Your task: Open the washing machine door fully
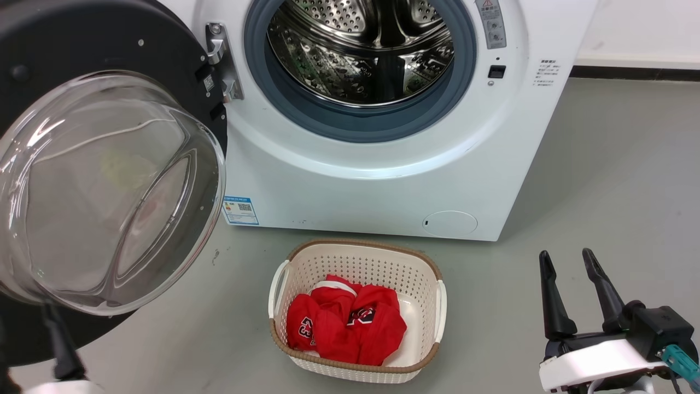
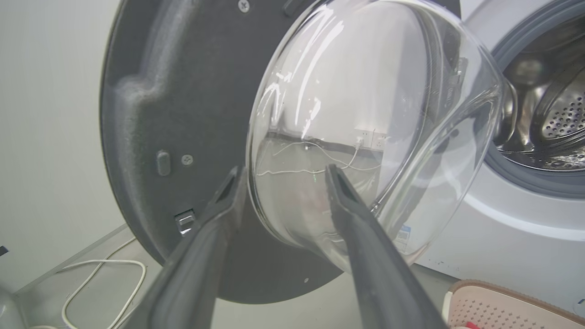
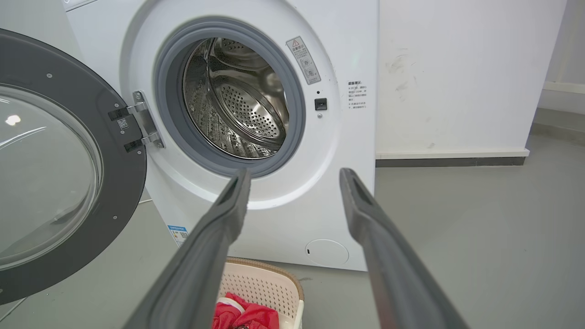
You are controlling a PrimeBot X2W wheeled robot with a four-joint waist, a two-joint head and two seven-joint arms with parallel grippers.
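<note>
The washing machine door [image 1: 109,33], a big black disc with a clear glass bowl [image 1: 109,186], stands swung out to the left of the white washing machine [image 1: 383,186] on its hinge [image 1: 221,60]. The steel drum [image 1: 361,49] lies exposed. In the left wrist view my left gripper [image 2: 284,176] is open and empty, its fingertips close to the lower rim of the bowl on the door [image 2: 183,114]; contact cannot be judged. One of its fingers [image 1: 61,350] shows low beneath the door. My right gripper [image 1: 566,253] is open and empty over the floor at the right, pointing at the machine [image 3: 352,160].
A cream basket [image 1: 355,243] holding red clothing [image 1: 344,323] stands on the grey floor just before the machine. A white cable [image 2: 105,274] lies on the floor by the wall behind the door. Open floor stretches to the right of the machine.
</note>
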